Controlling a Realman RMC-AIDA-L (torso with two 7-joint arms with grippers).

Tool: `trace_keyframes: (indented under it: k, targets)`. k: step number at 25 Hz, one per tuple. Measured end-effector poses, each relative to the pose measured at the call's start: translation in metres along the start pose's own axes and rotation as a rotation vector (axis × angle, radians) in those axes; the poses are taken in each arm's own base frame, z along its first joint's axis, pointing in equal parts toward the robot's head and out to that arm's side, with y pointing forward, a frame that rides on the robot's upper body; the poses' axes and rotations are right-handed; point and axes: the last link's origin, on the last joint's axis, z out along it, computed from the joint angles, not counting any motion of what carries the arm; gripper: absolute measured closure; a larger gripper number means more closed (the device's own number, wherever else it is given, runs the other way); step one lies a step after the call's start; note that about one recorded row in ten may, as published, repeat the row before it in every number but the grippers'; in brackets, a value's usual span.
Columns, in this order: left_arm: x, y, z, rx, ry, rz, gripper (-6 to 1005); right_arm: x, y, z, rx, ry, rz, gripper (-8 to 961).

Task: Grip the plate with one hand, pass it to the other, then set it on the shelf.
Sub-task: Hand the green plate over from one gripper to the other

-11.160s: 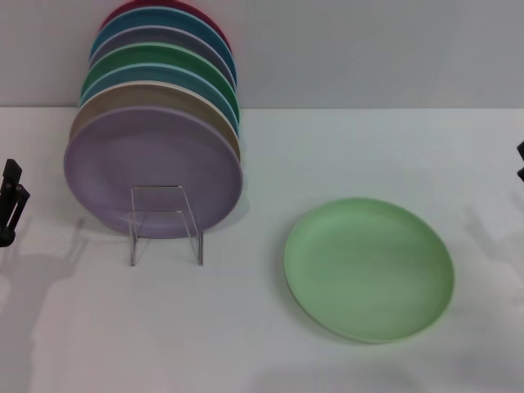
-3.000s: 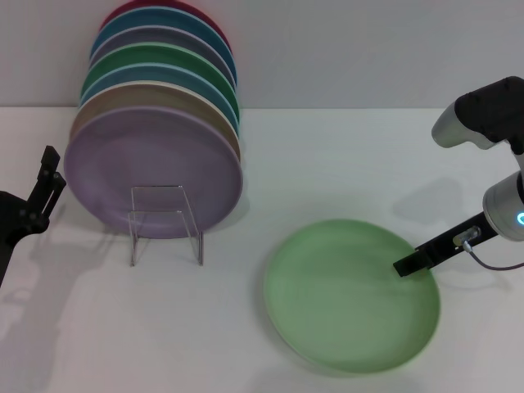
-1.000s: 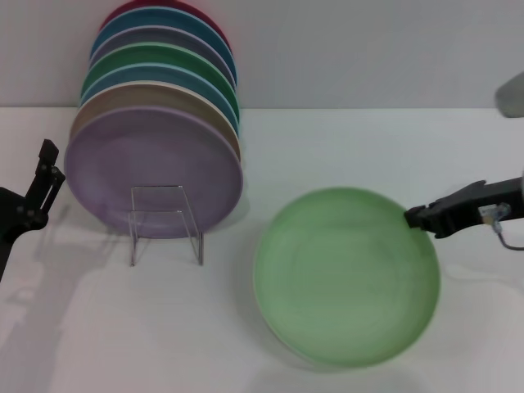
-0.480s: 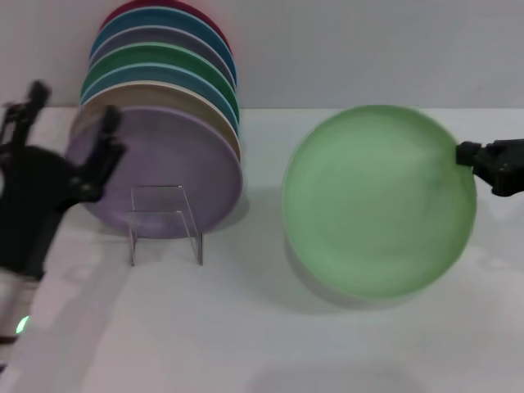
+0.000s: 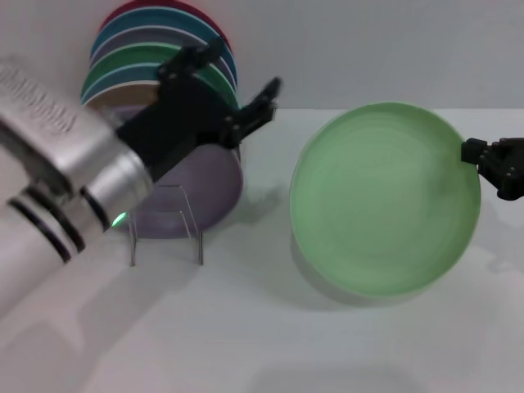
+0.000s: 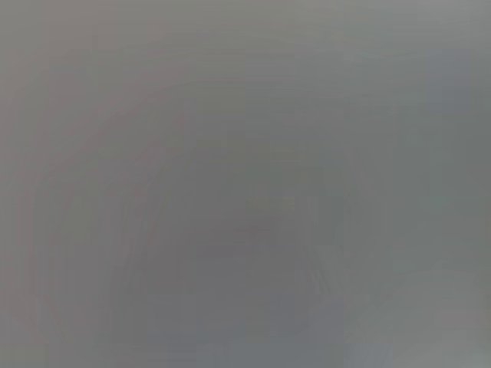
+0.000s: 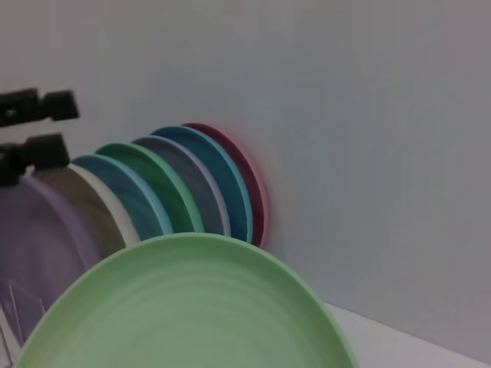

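The light mint-green plate (image 5: 385, 196) is held up off the table, tilted with its face toward me. My right gripper (image 5: 479, 157) is shut on its right rim. The plate also fills the lower part of the right wrist view (image 7: 184, 307). My left gripper (image 5: 235, 78) is open and empty in front of the stacked plates, a short way left of the held plate, fingers pointing toward it. It also shows in the right wrist view (image 7: 34, 129). The metal wire shelf (image 5: 166, 233) stands on the table below my left arm, which partly hides it. The left wrist view shows only plain grey.
A row of coloured plates (image 5: 176, 45) leans in the rack against the back wall, with a lavender-purple plate (image 5: 209, 184) in front. It shows in the right wrist view too (image 7: 176, 184). The white table (image 5: 246, 327) spreads in front.
My left arm has swung in from the left edge, across the rack toward the held plate. The plate has been raised, shifting slightly right.
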Motion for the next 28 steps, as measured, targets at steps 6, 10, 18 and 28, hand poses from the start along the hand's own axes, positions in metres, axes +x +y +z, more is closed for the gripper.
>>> trace_keyframes:
  k: [6,10,18,28]
  targets:
    - [0.031,0.007,0.017,-0.159,-0.089,-0.032,300,-0.001,-0.001,0.004,-0.007,-0.001,-0.028,931]
    - [0.041,0.013,0.022,-0.210,-0.156,-0.036,302,-0.004,-0.001,0.007,-0.017,-0.003,-0.041,930]
    - [0.045,0.024,0.033,-0.158,-0.338,0.030,305,-0.004,0.000,0.010,-0.024,0.000,-0.040,927]
    - [0.050,0.025,0.041,-0.184,-0.402,0.057,308,-0.001,0.003,0.012,-0.036,0.010,-0.049,924]
